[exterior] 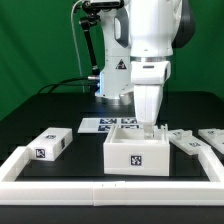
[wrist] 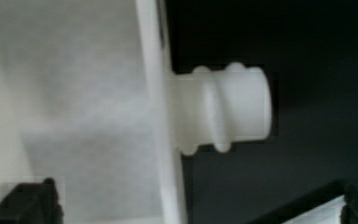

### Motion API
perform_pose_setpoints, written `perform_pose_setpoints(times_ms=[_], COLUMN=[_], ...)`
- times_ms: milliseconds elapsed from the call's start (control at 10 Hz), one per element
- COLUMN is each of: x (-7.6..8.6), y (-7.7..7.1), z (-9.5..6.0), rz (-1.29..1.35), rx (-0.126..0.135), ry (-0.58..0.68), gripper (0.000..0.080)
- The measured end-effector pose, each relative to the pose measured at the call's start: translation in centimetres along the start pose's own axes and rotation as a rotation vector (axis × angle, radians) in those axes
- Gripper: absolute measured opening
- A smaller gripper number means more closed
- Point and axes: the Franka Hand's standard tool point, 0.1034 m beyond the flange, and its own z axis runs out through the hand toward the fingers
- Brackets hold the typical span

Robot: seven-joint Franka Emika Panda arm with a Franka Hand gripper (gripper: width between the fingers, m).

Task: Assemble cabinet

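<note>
The cabinet (exterior: 137,150) is a white box with a black-and-white tag on its front, standing near the table's front middle. My gripper (exterior: 152,126) hangs straight down over the box's back, towards the exterior view's right, and its fingertips are low at the box's top rim. In the wrist view a white cabinet panel (wrist: 78,110) fills one side. A white ribbed knob (wrist: 229,110) sticks out from its edge over the black table. My gripper (wrist: 185,205) is open, with the dark fingertips (wrist: 25,205) far apart astride the panel edge and nothing held.
A loose white tagged panel (exterior: 48,144) lies at the exterior view's left. More white parts (exterior: 188,143) lie at the right. The marker board (exterior: 100,124) lies behind the box. A white rail frame (exterior: 110,186) edges the table front and sides.
</note>
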Motion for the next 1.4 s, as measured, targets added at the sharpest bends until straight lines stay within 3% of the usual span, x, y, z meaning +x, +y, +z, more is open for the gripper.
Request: perform_pose_setpoints(times_ms=[300,500,600,700,900,1400], x=[-0.03,-0.03,-0.04,-0.04,-0.03,-0.09], y=[-0.13,-0.14,-0.14,-0.14,-0.14,-0.13], z=[0.25,0.25,0.25,0.25,0.25,0.26], rz=[0.000,0.000,0.000,0.000,0.000,0.001], rx=[0.006,0.006,0.006,0.006,0.006,0.006], ry=[-0.001,-0.001,-0.001,-0.001,-0.001,-0.002], gripper=[0.0757,0.0483,0.0483,0.0289,0.0050,0.0034])
